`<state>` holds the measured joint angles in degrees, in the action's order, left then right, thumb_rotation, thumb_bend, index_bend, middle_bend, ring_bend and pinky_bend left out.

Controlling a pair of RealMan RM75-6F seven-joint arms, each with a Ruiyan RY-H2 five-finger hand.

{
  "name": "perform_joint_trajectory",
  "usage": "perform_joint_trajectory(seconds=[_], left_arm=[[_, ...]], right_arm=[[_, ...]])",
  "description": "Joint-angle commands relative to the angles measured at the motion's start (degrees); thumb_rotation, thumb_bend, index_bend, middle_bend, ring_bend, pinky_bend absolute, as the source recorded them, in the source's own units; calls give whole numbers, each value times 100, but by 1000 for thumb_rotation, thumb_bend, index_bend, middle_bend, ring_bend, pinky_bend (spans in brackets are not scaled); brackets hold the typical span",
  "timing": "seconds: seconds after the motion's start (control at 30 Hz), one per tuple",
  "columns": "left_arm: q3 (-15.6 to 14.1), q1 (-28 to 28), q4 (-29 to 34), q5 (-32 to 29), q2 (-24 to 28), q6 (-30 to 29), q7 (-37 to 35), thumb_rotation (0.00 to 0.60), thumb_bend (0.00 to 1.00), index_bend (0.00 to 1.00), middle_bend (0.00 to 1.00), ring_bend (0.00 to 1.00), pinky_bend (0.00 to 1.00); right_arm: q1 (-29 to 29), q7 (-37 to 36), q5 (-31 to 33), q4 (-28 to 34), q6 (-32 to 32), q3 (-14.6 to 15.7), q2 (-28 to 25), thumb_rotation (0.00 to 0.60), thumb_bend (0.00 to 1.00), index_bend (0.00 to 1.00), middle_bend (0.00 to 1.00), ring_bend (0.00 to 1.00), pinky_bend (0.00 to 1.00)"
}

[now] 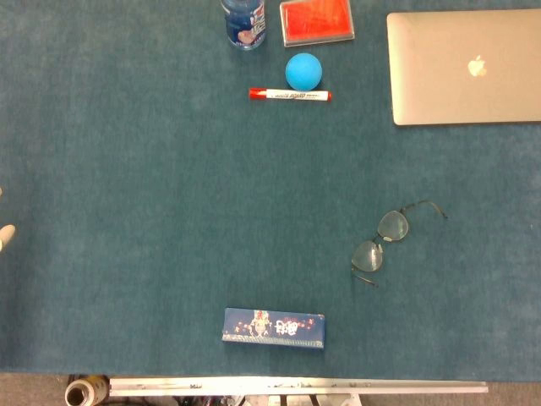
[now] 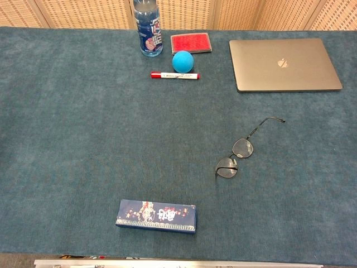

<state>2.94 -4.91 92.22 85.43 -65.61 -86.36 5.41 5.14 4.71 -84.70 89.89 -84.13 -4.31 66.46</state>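
Closest to the robot, a long blue box [image 1: 273, 328] lying flat on the green desk [image 1: 127, 169], well off to the right of the left hand [image 1: 5, 234] and nearer the front edge. Nearest thing to that hand, but not touching it.

Of the left hand, just pale tips of the fingers [image 1: 6, 230] poking in at the left edge of the head view. Cannot tell how far open, or whether holding anything. Right hand outside both views.

Further right of the fingers, a pair of glasses [image 1: 385, 241], lying open.

Far back and right of the fingers, a red marker [image 1: 290, 95], with a blue ball [image 1: 303, 71] just behind it. Behind those, a bottle [image 1: 244, 21] and a red case [image 1: 316, 20]. Furthest right, a shut grey laptop [image 1: 465, 68].
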Motion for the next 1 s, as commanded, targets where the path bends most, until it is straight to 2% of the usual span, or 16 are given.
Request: perform_joint_trajectory(seconds=[0.03, 0.43, 0.67, 0.77, 1.0], left_arm=[[-13, -4, 1, 31, -2, 0, -10, 600, 0, 464, 423, 311, 465], [-35, -16, -4, 39, 5, 50, -99, 600, 0, 464, 423, 312, 466], [-100, 49, 75, 171, 41, -75, -84, 600, 0, 464, 424, 312, 467], [-128, 68, 87, 203, 57, -89, -101, 600, 0, 464, 424, 312, 467], [-114, 93, 99, 153, 76, -100, -128, 600, 0, 464, 424, 312, 467]], right_arm=[[-2, -36, -37, 37, -35, 0, -10, 600, 114, 403, 378, 298, 363], [-14, 31, -139, -65, -161, -4, 108, 600, 114, 404, 384, 297, 363], [96, -133, -540, -547, -463, -52, 673, 600, 128, 404, 401, 298, 378], [235, -258, -660, -815, -448, -99, 922, 600, 138, 404, 409, 298, 411], [527, -398, -823, -1089, -305, -146, 1287, 600, 194, 404, 424, 298, 411]])
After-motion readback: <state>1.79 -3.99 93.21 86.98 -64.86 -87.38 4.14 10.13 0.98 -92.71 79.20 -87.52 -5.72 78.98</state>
